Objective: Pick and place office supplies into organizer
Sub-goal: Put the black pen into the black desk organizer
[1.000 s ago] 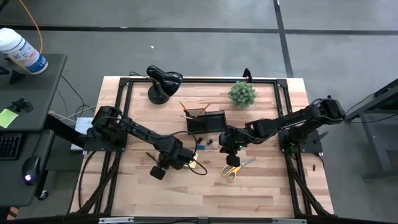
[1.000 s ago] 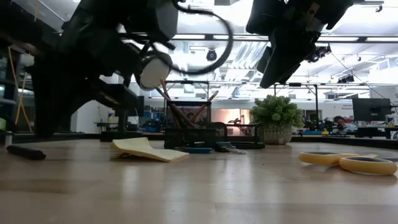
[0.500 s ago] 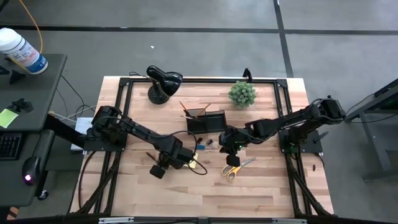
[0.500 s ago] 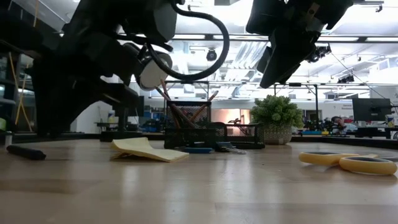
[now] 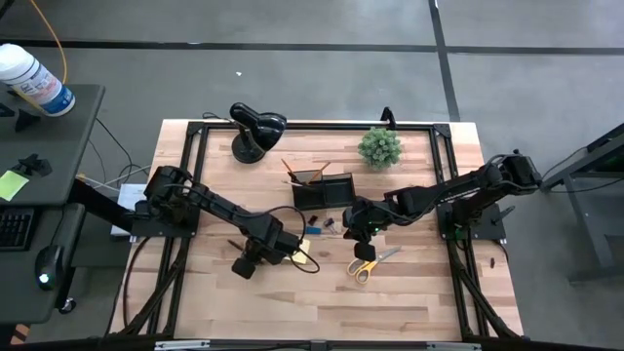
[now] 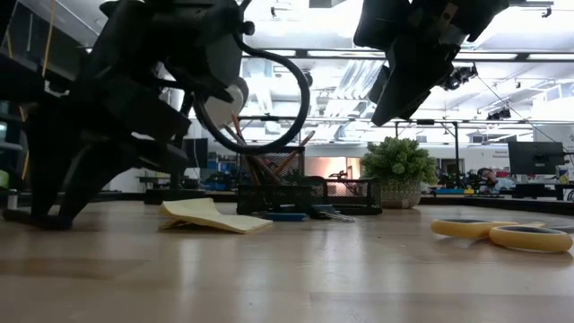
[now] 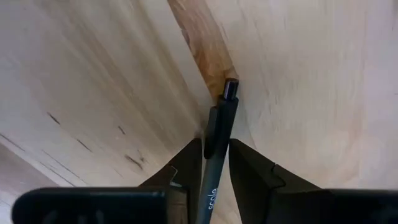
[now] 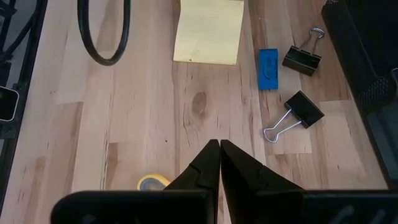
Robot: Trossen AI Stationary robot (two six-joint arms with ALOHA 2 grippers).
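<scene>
L gripper down on the table, fingers part open around a dark pen. R gripper pressed closed, empty, over scissors. Sticky pad, blue block, clips lie beside organizer, pencils inside.

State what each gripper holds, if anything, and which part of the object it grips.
The left gripper holds nothing yet, part open around a dark pen partway along its barrel, one end sticking out ahead. The right gripper is shut and holds nothing.

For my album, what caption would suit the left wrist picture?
Left hand part open around a dark pen on the wooden table.
</scene>
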